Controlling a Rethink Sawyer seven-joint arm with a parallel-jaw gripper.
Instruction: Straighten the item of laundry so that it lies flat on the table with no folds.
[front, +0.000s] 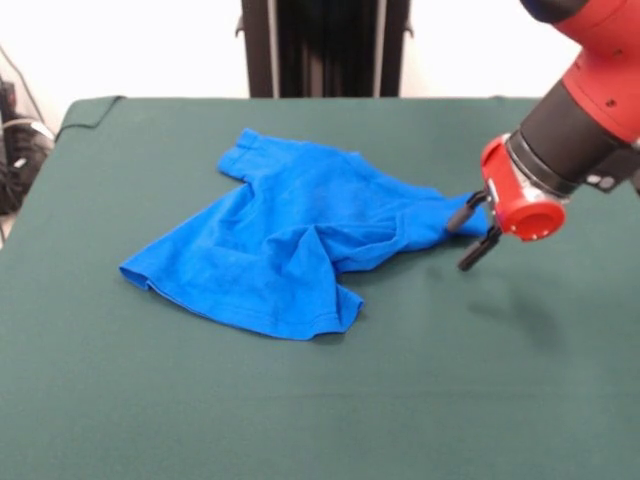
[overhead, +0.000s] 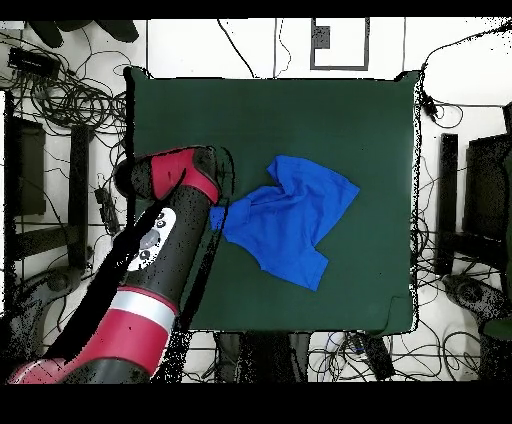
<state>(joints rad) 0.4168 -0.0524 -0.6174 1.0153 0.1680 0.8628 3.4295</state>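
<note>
The table (front: 520, 400) spreads dark green under me. The T-shirt (front: 290, 240) lies rumpled and folded near its middle. My gripper (front: 474, 232) sits at the shirt's right tip, fingers (front: 462, 214) open above the table, not pinching that corner.

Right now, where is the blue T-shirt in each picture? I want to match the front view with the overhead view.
Front view: the blue T-shirt lies crumpled left of centre on the green table; its right tip reaches the gripper.
Overhead view: the shirt lies right of centre; its left tip meets the arm's end.
Shared landmark: the red wrist at the shirt's pointed end, right in the front view, left in the overhead view.
</note>
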